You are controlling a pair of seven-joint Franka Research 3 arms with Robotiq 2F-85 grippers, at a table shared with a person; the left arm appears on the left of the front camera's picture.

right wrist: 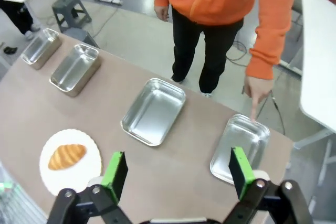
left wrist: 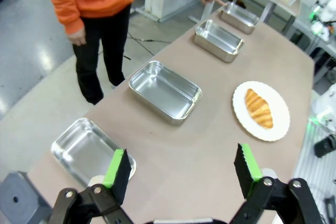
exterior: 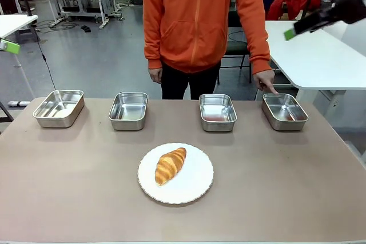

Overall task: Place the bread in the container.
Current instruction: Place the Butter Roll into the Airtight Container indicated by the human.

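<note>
The bread (exterior: 170, 166) lies centred on the plate (exterior: 197, 190), long axis slanting toward the pan next to the far-right pan (exterior: 284, 111) that a finger (exterior: 269, 88) points at. The right hand (right wrist: 177, 169), released and empty, seems nearer that pan; the left hand (left wrist: 184, 167) is likewise released.

The crescent-shaped croissant (exterior: 170, 165) is golden-brown with paler stripes, on a plain round white plate (exterior: 197, 190). The far-right rectangular stainless-steel pan (exterior: 286, 125) is shiny silver, like the three matching pans (exterior: 218, 126) (exterior: 127, 124) (exterior: 57, 119) to its left. The flat tabletop (exterior: 68, 187) is dull grey-brown. The person's hooded top (exterior: 194, 21) is orange, the trousers (exterior: 173, 84) black.
</note>
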